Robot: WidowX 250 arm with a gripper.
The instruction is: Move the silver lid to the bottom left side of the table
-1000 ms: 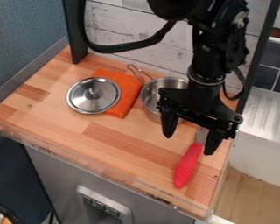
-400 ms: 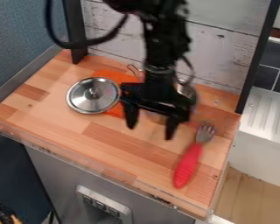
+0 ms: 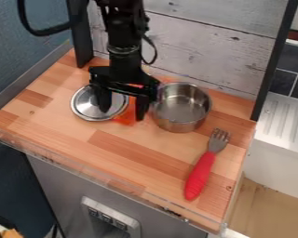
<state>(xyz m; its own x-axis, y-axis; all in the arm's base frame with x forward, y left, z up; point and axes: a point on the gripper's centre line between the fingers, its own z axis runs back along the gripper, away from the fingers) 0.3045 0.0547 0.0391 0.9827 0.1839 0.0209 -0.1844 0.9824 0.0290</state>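
Toward the near right of the pale wooden table [image 3: 77, 138] lies a red-handled metal fork [image 3: 200, 174], outside the job. Farther back, the round silver metal lid [image 3: 84, 105] sits partly over a flat orange cloth [image 3: 126, 116], left of the shiny steel pot [image 3: 179, 108]. The black two-finger gripper [image 3: 122, 115] hangs there, jaws apart and empty. This looks like lining up: next, centre over the lid's knob, lower and close, before any carry toward the bottom left.
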